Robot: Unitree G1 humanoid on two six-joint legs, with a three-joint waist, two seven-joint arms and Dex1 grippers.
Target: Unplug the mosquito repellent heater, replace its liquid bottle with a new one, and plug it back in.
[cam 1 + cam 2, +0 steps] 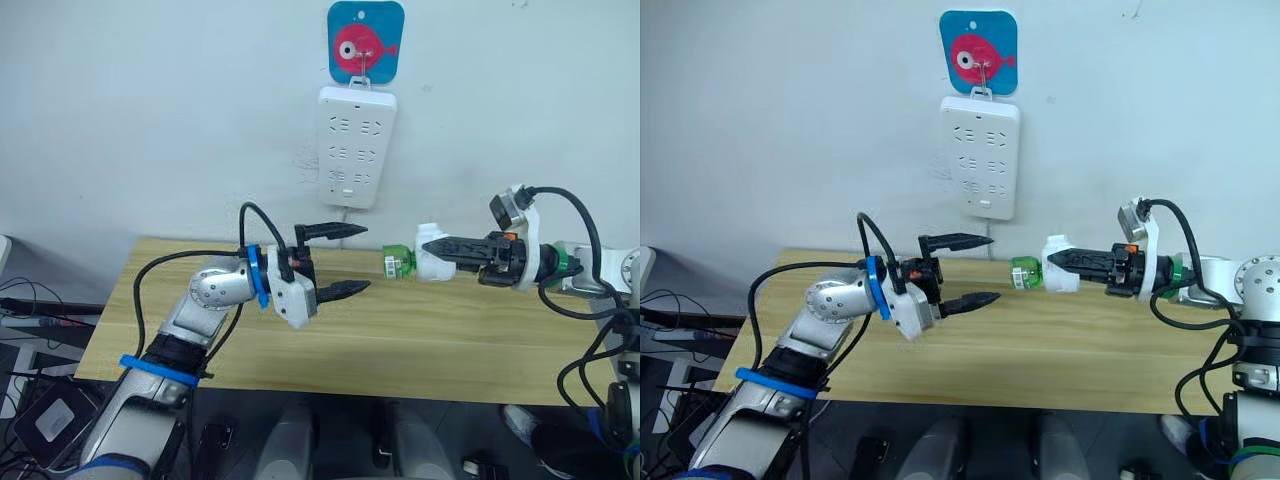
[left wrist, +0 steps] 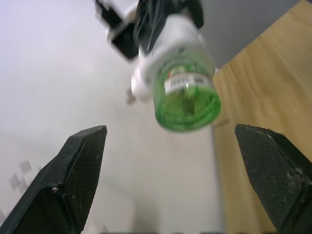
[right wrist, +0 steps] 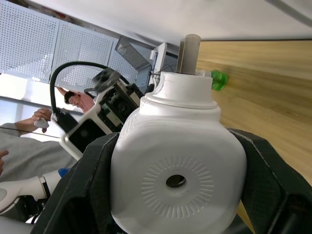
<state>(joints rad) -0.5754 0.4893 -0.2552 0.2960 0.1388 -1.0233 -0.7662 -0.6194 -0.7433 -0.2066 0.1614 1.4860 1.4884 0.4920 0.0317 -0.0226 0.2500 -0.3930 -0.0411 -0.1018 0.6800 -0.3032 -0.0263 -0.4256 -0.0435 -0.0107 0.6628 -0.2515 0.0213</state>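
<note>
The table [image 1: 420, 345] stands against the wall under the power strip [image 1: 356, 146]. The left gripper [image 1: 349, 260], its 2 fingers wide apart, faces the heater [image 1: 430, 252], which is held in the air over the table, clamped in the right gripper [image 1: 448, 249], with a green bottle [image 1: 397, 262] at its end.

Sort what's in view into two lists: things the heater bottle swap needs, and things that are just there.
Needed for the job:
- heater, held in the right gripper
- green bottle, fitted to the heater
- left gripper, open and facing the bottle

Just there:
- power strip on the wall
- fish hook plate above the strip
- wooden table
</note>
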